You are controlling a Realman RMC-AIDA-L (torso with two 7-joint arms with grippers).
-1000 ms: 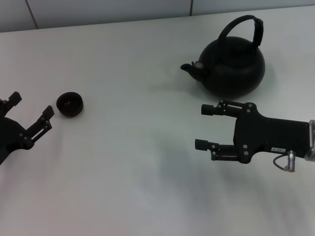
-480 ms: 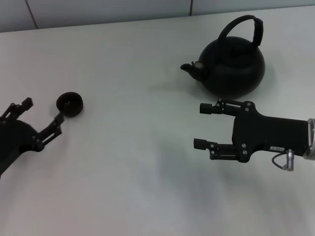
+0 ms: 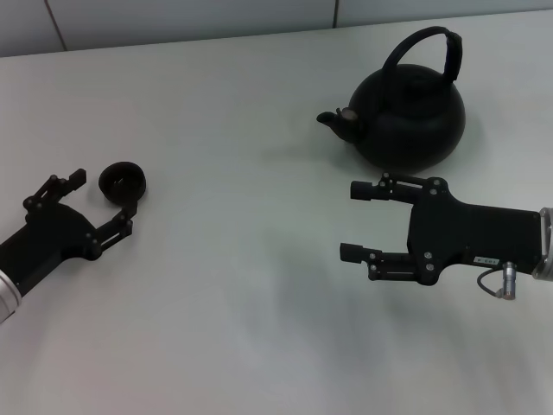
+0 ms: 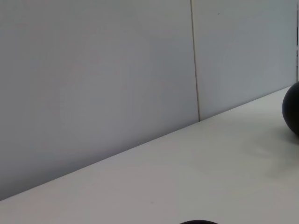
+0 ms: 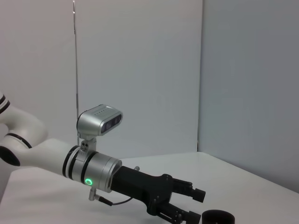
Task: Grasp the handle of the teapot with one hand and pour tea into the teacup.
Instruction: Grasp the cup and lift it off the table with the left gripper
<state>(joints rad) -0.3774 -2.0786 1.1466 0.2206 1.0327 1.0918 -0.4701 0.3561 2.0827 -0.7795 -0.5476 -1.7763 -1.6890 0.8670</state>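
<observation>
The matte-black teapot (image 3: 406,112) stands at the far right of the white table, its spout pointing left and its arched handle (image 3: 435,39) upright and free. The tiny dark teacup (image 3: 122,181) sits at the left. My left gripper (image 3: 105,194) is open, its fingertips on either side of the cup's near edge, not closed on it. My right gripper (image 3: 351,221) is open and empty, just in front of the teapot, fingers pointing left. The right wrist view shows the left gripper (image 5: 192,206) next to the cup (image 5: 217,217). The left wrist view shows the teapot's edge (image 4: 292,109) and the cup's rim (image 4: 198,222). No tea shows.
The white table (image 3: 242,285) carries only the teapot and the cup. A grey panelled wall (image 3: 173,17) runs along its far edge. The left arm's silver wrist with its camera (image 5: 98,121) crosses the right wrist view.
My left gripper has moved right and a little forward, from beside the cup to having its open fingers around the cup's near edge. The right gripper has barely shifted. Teapot and cup stayed put.
</observation>
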